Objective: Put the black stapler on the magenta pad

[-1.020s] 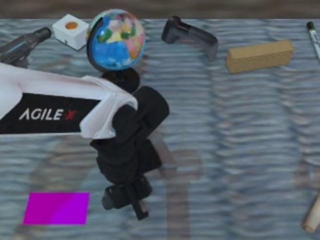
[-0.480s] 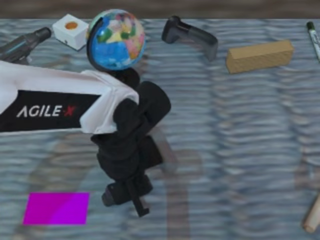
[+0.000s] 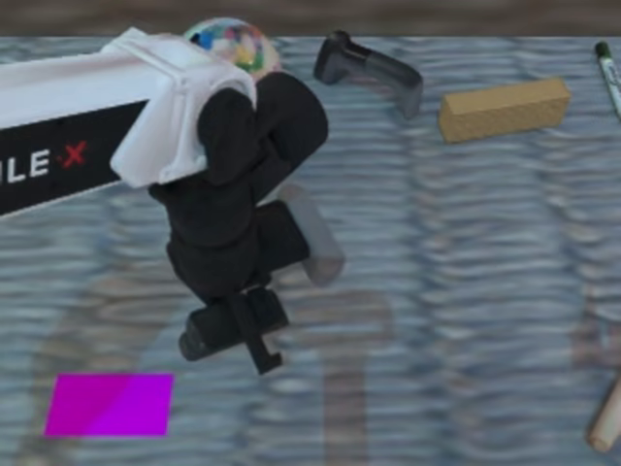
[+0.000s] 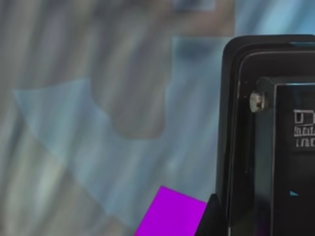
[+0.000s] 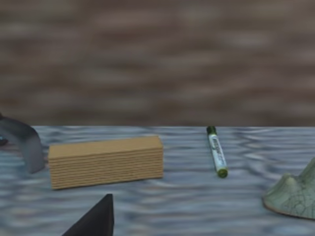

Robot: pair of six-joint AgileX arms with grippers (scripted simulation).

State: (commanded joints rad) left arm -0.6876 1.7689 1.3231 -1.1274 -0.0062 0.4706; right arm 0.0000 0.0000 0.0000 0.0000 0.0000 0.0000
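Observation:
My left gripper (image 3: 236, 333) hangs above the table's near-left middle, shut on the black stapler (image 4: 275, 147). In the left wrist view the stapler fills one side, black with a grey mark and a small screw, and one dark fingertip (image 4: 212, 220) shows beside it. From above the stapler is mostly hidden under the gripper. The magenta pad (image 3: 109, 404) lies flat near the front left corner, to the left of the gripper and nearer the front edge; its corner (image 4: 172, 215) shows below the stapler. My right arm is parked out of the top view; one fingertip (image 5: 98, 219) of it shows, nothing near it.
The left arm covers most of a globe (image 3: 233, 39) at the back. A dark-grey scanner (image 3: 369, 70), a wooden block (image 3: 503, 107) and a green marker (image 3: 608, 73) lie along the back right. A pale wooden handle (image 3: 606, 417) sits at the right front edge.
The left arm has risen and swung toward the back of the table with the stapler, now covering the globe, white box and drill. The pad has not moved.

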